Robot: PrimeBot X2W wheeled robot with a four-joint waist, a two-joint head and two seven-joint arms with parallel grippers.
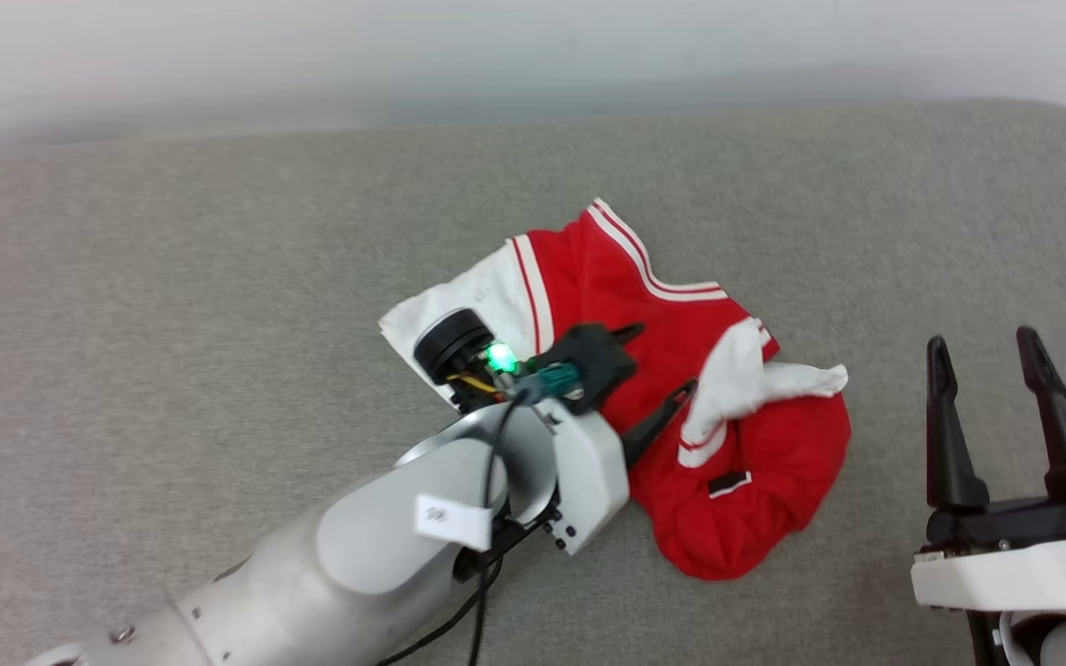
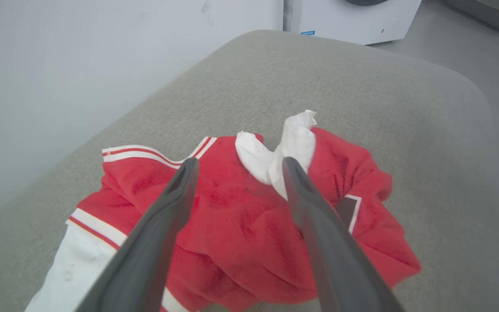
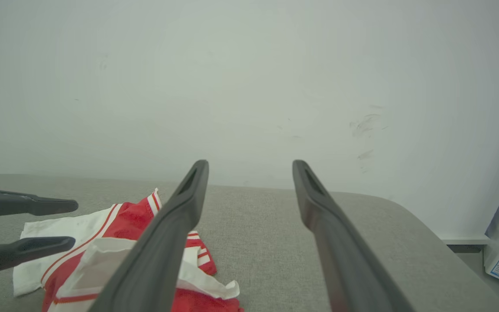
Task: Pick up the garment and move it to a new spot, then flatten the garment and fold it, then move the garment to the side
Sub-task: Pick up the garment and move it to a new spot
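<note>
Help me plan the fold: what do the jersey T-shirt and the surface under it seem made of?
The jersey T-shirt looks like soft knit cloth, perhaps cotton or polyester, matte and slightly fuzzy: it lies in loose crumpled folds. The grey cushion looks like woven upholstery, matte, with a fine grainy weave and rounded padded corners.

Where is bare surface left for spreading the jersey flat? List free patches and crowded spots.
Free: the grey cushion left of the garment, back to the wall; also the strip behind it. Crowded: the middle, where the open left claw hangs over the garment, and the lower right, by the open right claw.
</note>
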